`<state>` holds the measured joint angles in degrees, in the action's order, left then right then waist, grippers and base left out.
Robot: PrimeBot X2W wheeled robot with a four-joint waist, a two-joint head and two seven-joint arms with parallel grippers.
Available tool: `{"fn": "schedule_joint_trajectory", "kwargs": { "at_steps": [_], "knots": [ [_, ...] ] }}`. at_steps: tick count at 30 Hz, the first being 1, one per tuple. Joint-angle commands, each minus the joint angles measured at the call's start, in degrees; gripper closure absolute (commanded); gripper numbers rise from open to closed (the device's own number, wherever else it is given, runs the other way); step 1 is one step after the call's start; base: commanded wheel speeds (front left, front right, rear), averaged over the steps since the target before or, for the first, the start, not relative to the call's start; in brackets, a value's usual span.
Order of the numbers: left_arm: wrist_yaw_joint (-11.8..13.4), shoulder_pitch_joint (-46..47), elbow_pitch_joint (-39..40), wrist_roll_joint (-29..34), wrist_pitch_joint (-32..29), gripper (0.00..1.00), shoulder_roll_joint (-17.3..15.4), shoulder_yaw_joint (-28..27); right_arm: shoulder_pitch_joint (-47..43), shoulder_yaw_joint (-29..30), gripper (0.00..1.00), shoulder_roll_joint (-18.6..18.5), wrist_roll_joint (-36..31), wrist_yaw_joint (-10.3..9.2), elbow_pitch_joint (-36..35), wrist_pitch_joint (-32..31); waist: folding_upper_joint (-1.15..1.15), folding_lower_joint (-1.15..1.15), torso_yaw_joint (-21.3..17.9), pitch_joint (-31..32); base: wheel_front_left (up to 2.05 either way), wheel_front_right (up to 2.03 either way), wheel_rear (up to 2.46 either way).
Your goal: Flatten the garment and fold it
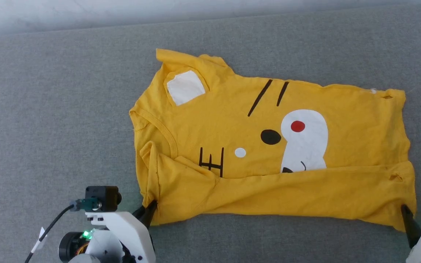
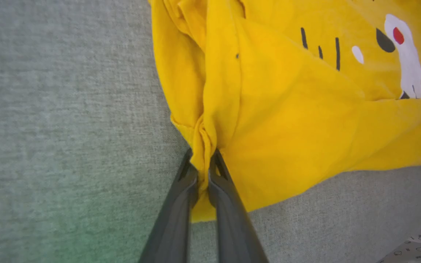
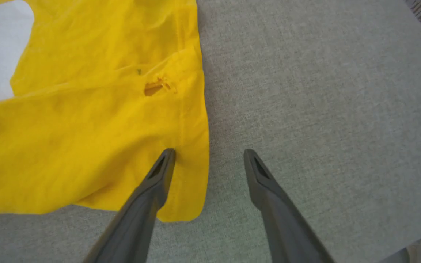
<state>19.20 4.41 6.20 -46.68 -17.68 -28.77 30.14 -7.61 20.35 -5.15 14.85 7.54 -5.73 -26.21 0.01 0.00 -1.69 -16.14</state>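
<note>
At the lower left of the head view, the left gripper [image 1: 150, 209] is mostly hidden behind its own white plastic housing and a small black boxy wrist camera [image 1: 101, 198]. Only the dark fingertips poke out at the near left corner of the garment. In the left wrist view this gripper [image 2: 203, 162] is clenched on a bunched, twisted ridge of yellow cloth, its two long matte dark fingers nearly meeting.

The small bright yellow short-sleeved T-shirt [image 1: 360, 128] lies sideways in the middle of the grey, coarsely woven cloth surface [image 1: 49, 109], neck opening to the left and hem to the right. Its soft knit is lightly creased. The near long edge is folded up over the front in a plain yellow flap [image 2: 287, 120], which cuts off the lower part of the white muzzle and the black stripes of the printed tiger face. A small ragged hole [image 3: 154, 87] shows near the hem.

At the lower right the right gripper [image 1: 417, 212] is cut off by the frame edge. In the right wrist view it [image 3: 209, 153] stands released, fingers wide apart: one finger over the T-shirt's [image 3: 86, 128] rounded near right corner, the other over bare grey weave. Whether either tip touches cannot be told.
</note>
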Motion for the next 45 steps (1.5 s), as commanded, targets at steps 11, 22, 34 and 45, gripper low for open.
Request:
{"fn": "schedule_joint_trajectory", "kwargs": {
  "at_steps": [11, 22, 34, 45],
  "knots": [
    [0.69, -0.69, -0.31, 0.10, 0.12, 1.00, -0.04, -0.21, 2.54, -3.52, 1.00, 1.44, 2.84, -0.05, 11.16, -2.06, -0.01, 0.00, 0.13, -0.45, 0.00, 0.00, 0.00],
    [1.12, -2.27, 0.41, -1.60, 3.20, 1.00, 0.56, -2.85, 3.89, -1.19, 1.00, -1.59, 4.30, -0.05, 9.88, -0.87, -0.01, 0.00, 0.55, 2.48, 0.00, 0.00, 0.00],
    [4.19, -15.30, 10.11, -6.50, 4.09, 1.00, -2.00, -6.99, -3.31, 5.53, 1.00, 0.53, 3.51, -0.05, -2.49, -7.30, -0.01, 0.00, 2.62, 6.71, 0.00, 0.00, 0.00],
    [3.33, -16.69, 5.43, -8.87, 6.35, 1.00, 3.56, -5.40, -4.71, 5.14, 0.94, 2.03, 2.50, -0.05, -1.73, -7.72, -0.01, 0.00, 4.00, 6.62, 0.00, 0.00, 0.00]
  ]
}}
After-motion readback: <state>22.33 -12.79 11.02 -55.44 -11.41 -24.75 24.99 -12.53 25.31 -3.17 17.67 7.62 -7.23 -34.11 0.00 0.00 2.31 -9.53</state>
